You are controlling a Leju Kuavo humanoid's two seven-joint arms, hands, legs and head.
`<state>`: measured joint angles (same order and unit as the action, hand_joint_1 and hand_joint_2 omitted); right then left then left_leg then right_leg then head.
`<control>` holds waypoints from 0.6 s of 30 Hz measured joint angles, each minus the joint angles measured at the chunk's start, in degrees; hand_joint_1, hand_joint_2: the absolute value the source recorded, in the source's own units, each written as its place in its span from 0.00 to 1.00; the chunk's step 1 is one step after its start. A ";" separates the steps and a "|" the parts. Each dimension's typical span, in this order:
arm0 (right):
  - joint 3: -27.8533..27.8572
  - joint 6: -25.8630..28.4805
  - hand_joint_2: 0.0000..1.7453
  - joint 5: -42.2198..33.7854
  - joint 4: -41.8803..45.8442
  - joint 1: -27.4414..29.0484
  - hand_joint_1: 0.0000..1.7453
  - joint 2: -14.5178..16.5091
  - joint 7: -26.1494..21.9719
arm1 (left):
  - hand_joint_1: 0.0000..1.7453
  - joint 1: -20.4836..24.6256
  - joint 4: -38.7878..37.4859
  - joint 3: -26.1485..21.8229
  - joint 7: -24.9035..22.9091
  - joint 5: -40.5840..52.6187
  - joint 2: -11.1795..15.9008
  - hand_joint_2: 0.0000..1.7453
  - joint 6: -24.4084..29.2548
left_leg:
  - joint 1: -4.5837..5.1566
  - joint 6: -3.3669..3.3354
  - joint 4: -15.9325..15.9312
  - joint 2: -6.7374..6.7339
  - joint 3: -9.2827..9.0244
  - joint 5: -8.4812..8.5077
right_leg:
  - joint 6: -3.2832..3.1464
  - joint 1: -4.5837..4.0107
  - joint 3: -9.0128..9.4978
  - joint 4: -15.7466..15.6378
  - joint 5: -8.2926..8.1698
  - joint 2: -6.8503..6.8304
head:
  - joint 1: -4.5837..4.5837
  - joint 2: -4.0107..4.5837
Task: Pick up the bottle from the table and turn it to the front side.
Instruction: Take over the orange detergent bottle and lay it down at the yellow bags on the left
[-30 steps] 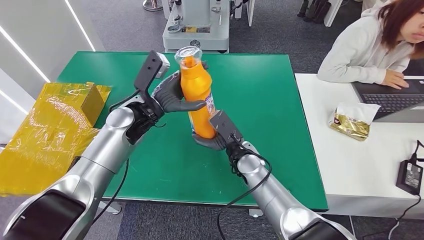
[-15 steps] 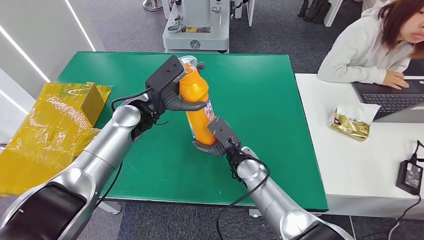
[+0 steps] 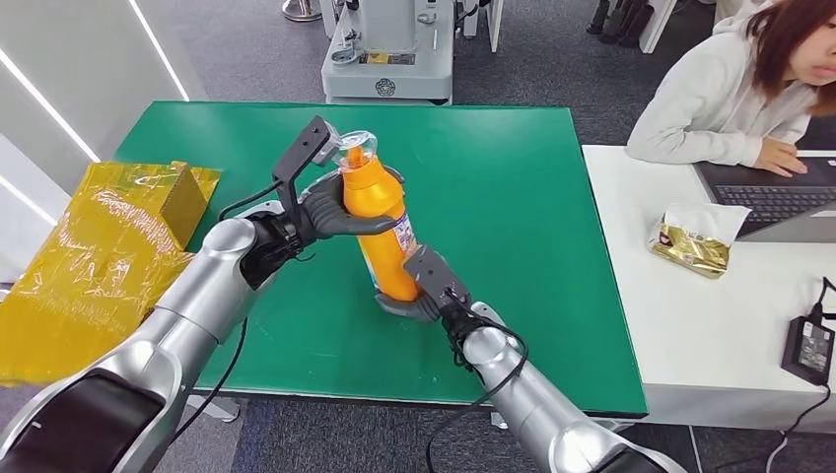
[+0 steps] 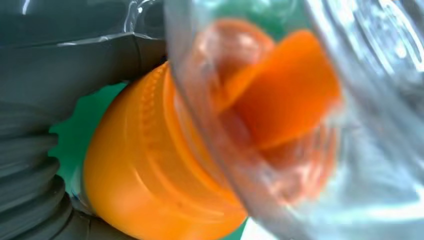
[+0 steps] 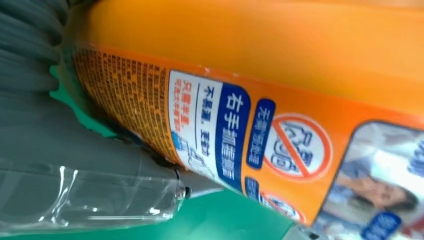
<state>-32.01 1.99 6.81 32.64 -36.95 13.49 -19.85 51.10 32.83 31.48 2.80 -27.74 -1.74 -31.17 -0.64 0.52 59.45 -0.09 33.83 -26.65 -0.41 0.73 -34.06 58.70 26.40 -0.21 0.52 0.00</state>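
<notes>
I see a flat green table (image 3: 513, 197) with a matte top. Above its middle is the orange bottle (image 3: 383, 232), smooth glossy plastic, tall and rounded, with a clear cap and a printed label; it is tilted, the top leaning left. My left hand (image 3: 330, 209) wraps its grey fingers around the upper body. My right hand (image 3: 419, 296) grips the bottom end.

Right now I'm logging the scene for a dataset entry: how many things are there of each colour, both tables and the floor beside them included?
Orange: 1, the bottle, gripped by the left hand and right hand
Yellow: 1, the wrapped bundle
Gold: 1, the snack bag
Black: 1, the power adapter
Grey: 1, the laptop
Total: 5
</notes>
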 joint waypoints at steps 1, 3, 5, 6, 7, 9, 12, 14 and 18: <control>-0.05 0.14 1.00 -0.04 0.05 0.09 1.00 0.00 -0.17 | 1.00 -0.08 0.00 -0.11 -0.35 -0.87 -0.02 1.00 -0.48 | 0.00 0.00 0.00 0.00 0.00 0.00 | 0.00 0.00 0.00 0.00 0.00 0.00 | 0.00 0.00; -0.13 0.41 1.00 -0.11 0.17 0.22 0.77 0.00 -0.39 | 1.00 -0.19 0.00 -0.20 -0.97 -2.50 -0.05 1.00 -1.09 | 0.00 0.00 0.01 -0.01 0.00 0.00 | 0.00 0.00 0.00 0.00 0.00 0.01 | 0.00 0.00; -0.16 0.64 1.00 -0.15 0.44 0.33 0.41 -0.02 -0.73 | 1.00 -0.26 0.02 -0.21 -1.25 -3.92 -0.12 1.00 -1.23 | 0.00 0.00 0.02 -0.01 -0.01 0.00 | 0.00 0.00 0.00 0.00 0.00 0.01 | 0.00 0.00; -0.16 0.74 1.00 -0.18 0.65 0.39 0.27 -0.04 -0.92 | 1.00 -0.29 0.06 -0.21 -1.27 -4.46 -0.16 1.00 -1.20 | 0.00 0.00 0.02 -0.01 -0.01 0.00 | 0.00 0.00 0.00 0.00 0.00 0.01 | 0.01 0.00; -0.16 0.84 1.00 -0.22 0.89 0.46 0.14 -0.07 -1.08 | 1.00 -0.29 0.13 -0.21 -1.16 -4.82 -0.21 1.00 -1.13 | 0.00 0.00 0.02 -0.01 -0.01 0.00 | 0.00 0.00 0.00 0.00 0.00 0.01 | 0.01 0.00; -0.13 0.98 1.00 -0.37 1.39 0.58 0.00 -0.18 -1.32 | 1.00 -0.34 0.41 -0.20 -0.43 -5.02 -0.25 1.00 -0.73 | 0.00 0.00 0.03 -0.02 -0.01 0.00 | 0.00 0.00 -0.01 0.00 0.00 0.02 | 0.01 0.00; 0.19 1.13 1.00 -1.36 2.92 0.93 0.00 -0.60 -2.12 | 1.00 -0.83 1.47 -0.19 2.38 -4.23 -0.26 1.00 1.82 | 0.00 0.00 0.02 -0.03 -0.01 0.00 | 0.00 0.00 -0.01 0.00 0.00 0.03 | 0.01 0.00; 0.64 1.05 1.00 -2.56 4.98 1.57 0.00 -1.25 -2.81 | 1.00 -1.29 2.43 -0.19 5.42 -2.43 -0.20 1.00 5.13 | 0.00 0.00 0.02 -0.01 0.00 0.00 | 0.00 0.00 -0.01 0.00 0.00 0.01 | 0.00 0.00; 1.67 0.06 1.00 -5.27 11.13 3.85 0.00 -3.39 -3.00 | 1.00 -1.69 3.91 -0.16 9.53 2.09 0.40 1.00 11.42 | 0.00 0.00 0.02 -0.03 0.00 0.00 | 0.00 0.01 -0.01 0.00 0.00 0.02 | 0.01 0.00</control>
<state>-30.34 2.05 1.54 43.77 -33.11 10.10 -22.85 49.41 36.74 31.32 12.33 -25.64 -1.34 -19.75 -0.64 0.51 59.46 -0.12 33.84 -26.65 -0.41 0.74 -34.07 58.69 26.40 -0.19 0.53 0.00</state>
